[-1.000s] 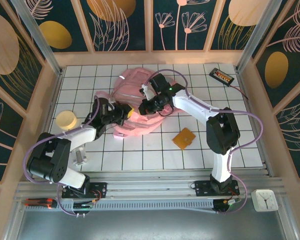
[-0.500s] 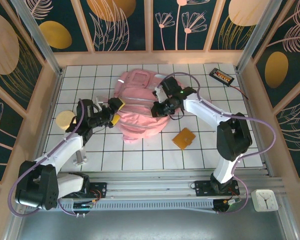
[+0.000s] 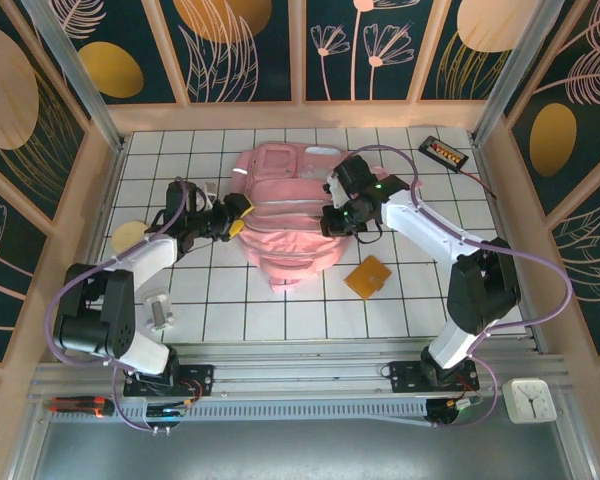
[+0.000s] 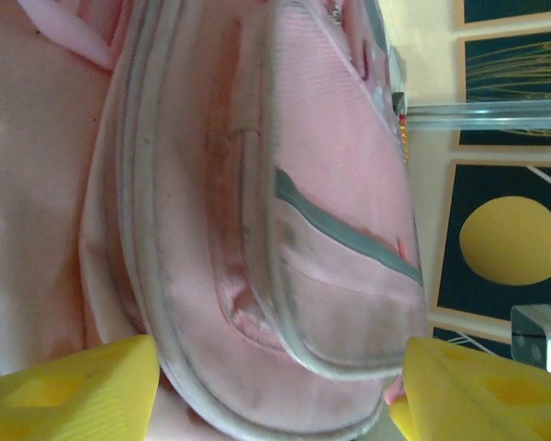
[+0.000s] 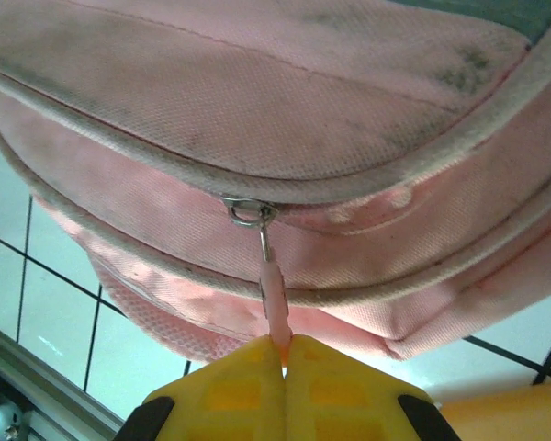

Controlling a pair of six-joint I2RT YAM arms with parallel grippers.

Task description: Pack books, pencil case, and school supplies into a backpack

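Right claw (image 5: 283, 344) is pressed together on the thin pink zipper pull (image 5: 274, 294) that hangs from the metal slider (image 5: 248, 213) on the backpack (image 3: 280, 200), so the step in hand looks like running a zip along its track. The backpack lies flat on the far middle of the worktop (image 3: 280, 310), and the orange pad (image 3: 368, 276) sits on the tiles just beside its near right corner, outside the bag, so packing is probably not finished. Left claw (image 3: 235, 215) sits at the bag's left edge with its yellow fingers (image 4: 83, 381) spread and the pocket's rounded edge between them; whether they touch the fabric I cannot tell. To do this well, the pull should follow the line of the zip's curved seam rather than lifting away from it, since the tab is narrow and could slip from the pinch. The soft bag will likely drag along the worktop, so the left claw would do best to nip the near edge and hold it taut against the pull.
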